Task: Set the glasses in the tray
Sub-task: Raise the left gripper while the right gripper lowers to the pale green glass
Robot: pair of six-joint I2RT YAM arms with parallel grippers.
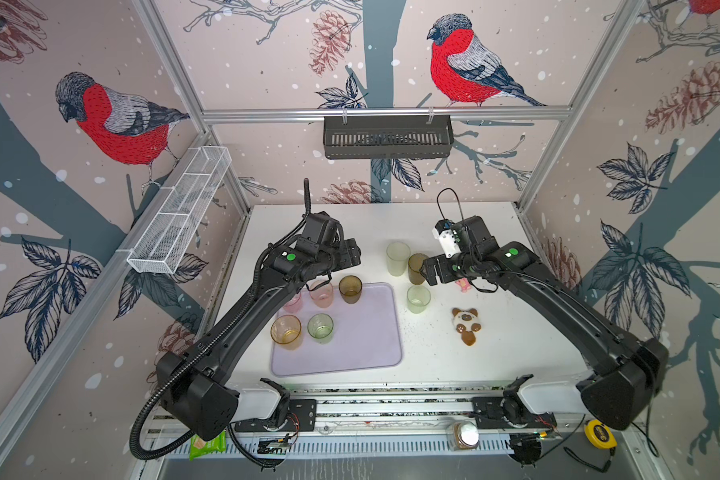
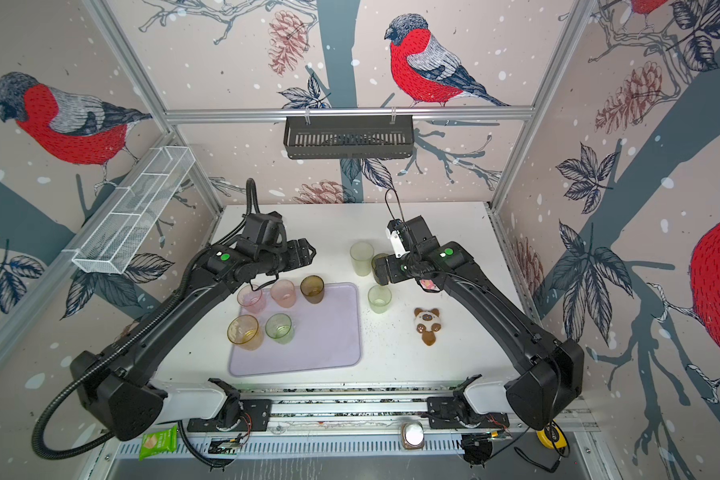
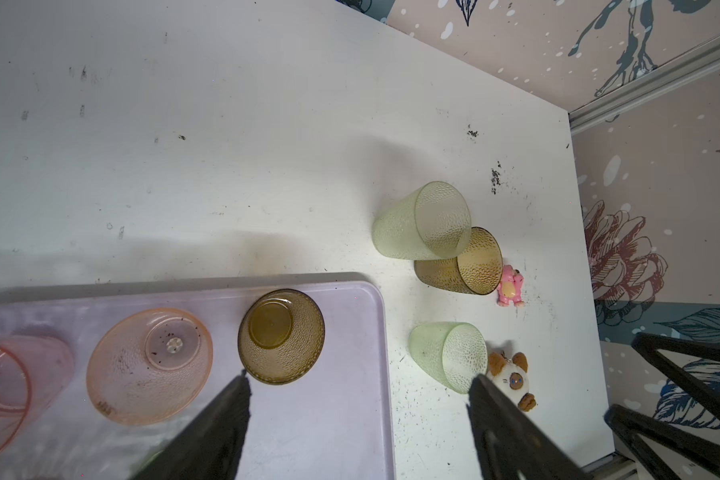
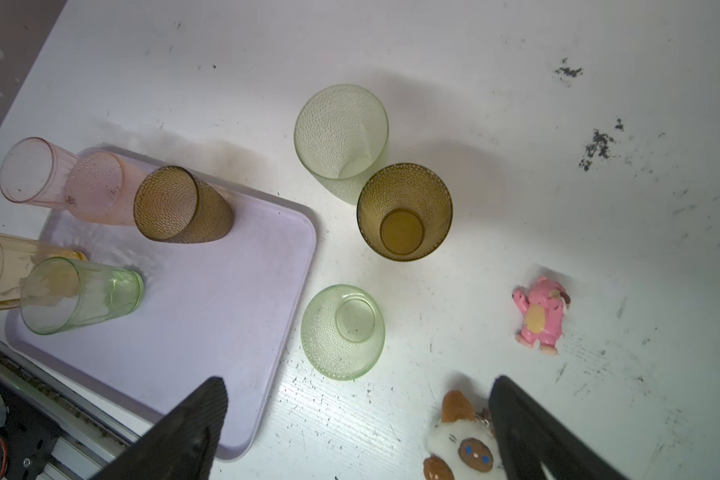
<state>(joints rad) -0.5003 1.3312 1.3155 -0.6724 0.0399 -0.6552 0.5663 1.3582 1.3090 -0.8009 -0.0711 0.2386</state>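
Observation:
The lavender tray (image 1: 366,345) (image 2: 329,340) lies at the front left of the table. Five glasses stand on it: two pink (image 1: 321,293) (image 2: 251,298), one brown (image 1: 350,289), one amber (image 1: 286,331) and one green (image 1: 320,327). To the right of the tray stand a tall pale glass (image 1: 398,258), a brown glass (image 1: 415,266) and a light green glass (image 1: 418,298). My left gripper (image 1: 352,255) (image 3: 360,376) hangs open and empty above the tray's far edge. My right gripper (image 1: 429,270) (image 4: 358,380) is open and empty beside the off-tray brown glass (image 4: 404,212).
A plush bear keychain (image 1: 466,326) and a small pink toy (image 4: 541,316) lie right of the loose glasses. A black slotted basket (image 1: 387,137) hangs on the back wall and a white mesh basket (image 1: 179,212) on the left wall. A lidded jar (image 1: 464,436) sits by the front rail.

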